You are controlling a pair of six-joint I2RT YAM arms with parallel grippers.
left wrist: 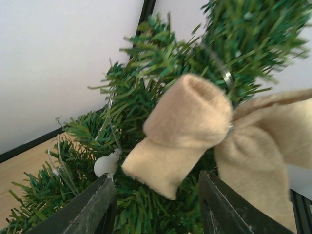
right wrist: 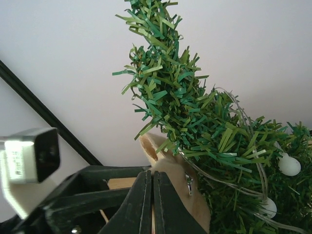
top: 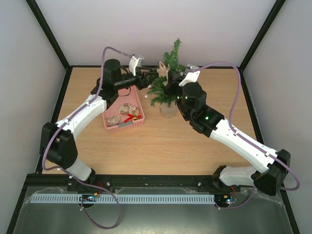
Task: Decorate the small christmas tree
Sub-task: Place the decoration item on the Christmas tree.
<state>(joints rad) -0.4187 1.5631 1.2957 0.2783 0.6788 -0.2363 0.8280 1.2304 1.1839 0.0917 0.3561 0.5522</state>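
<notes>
- Standing near the far middle of the table (top: 161,146), the small christmas tree (top: 172,59) sits upright in its pale pot (top: 168,111), just to the right of the pink basket (top: 141,114).
- Both arms reach in to the tree's middle branches from opposite sides, the left arm from the left and the right arm from the right.
- The left gripper (left wrist: 156,187) has its two dark fingers apart; the lower loop of a beige bow (left wrist: 187,122) hangs down between the tips, with green showing on either side of it, so it is not pinched.
- The bow lies against the branches on the left side of the tree, below the pointed top, and a small metal clip shows at its knot.
- The right gripper (right wrist: 148,171) has its fingers pressed flat together, with nothing visible between them, its tips just in front of the bow and the lower branches.
- A thin clear wire with small white bulbs (right wrist: 289,165) runs through the needles.
- The basket holds several ornaments (top: 124,112), pale beige shapes and a red one; their exact forms are too small to tell.
</notes>
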